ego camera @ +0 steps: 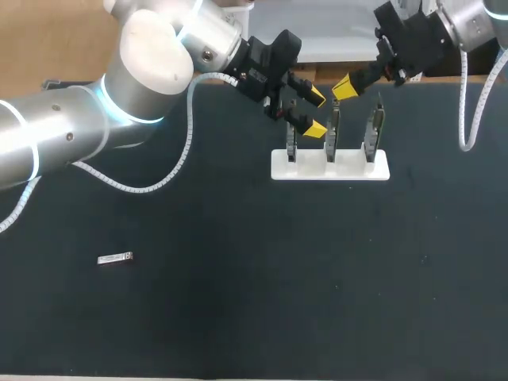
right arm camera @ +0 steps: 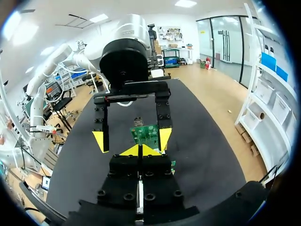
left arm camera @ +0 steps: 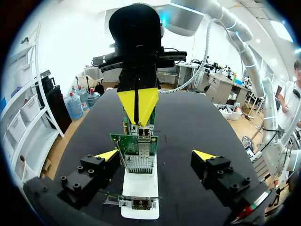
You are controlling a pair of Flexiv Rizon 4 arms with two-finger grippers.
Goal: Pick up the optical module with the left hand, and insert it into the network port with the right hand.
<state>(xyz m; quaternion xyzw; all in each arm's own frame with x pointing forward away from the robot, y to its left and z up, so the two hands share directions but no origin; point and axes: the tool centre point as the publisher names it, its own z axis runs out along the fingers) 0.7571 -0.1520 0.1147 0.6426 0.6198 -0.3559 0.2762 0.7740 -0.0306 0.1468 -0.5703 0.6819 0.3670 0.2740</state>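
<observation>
The left arm (ego camera: 71,127) and the right arm (ego camera: 468,20) are silver-grey tubes; the left one has a white round cap and light-blue glowing rings at its joint. Each carries a white spiral cable (ego camera: 189,143). The left gripper (ego camera: 316,113) and the right gripper (ego camera: 343,87) are black, with screw holes and yellow wedge tips

Small silver optical module (ego camera: 115,258): lies on the black tabletop (ego camera: 238,317); too small in the head view to tell its ends or faces apart.
Left silver arm (ego camera: 71,127): cut off by the head view's left edge.
Right silver arm (ego camera: 468,20): cut off at the head view's upper right corner.
Three green circuit boards (ego camera: 332,135): edge-on in the head view, faces unreadable.
Farthest board (left arm camera: 141,131): from the left wrist, mostly hidden behind the middle board (left arm camera: 138,153) and the right gripper (left arm camera: 137,108).
White stand (left arm camera: 140,188): far end covered by that middle board.
Right wrist view: its own black fingers (right arm camera: 122,183) cover all but one board's top (right arm camera: 148,134).
Grey metal network port (left arm camera: 140,203): opening too small and dark to see into.
</observation>
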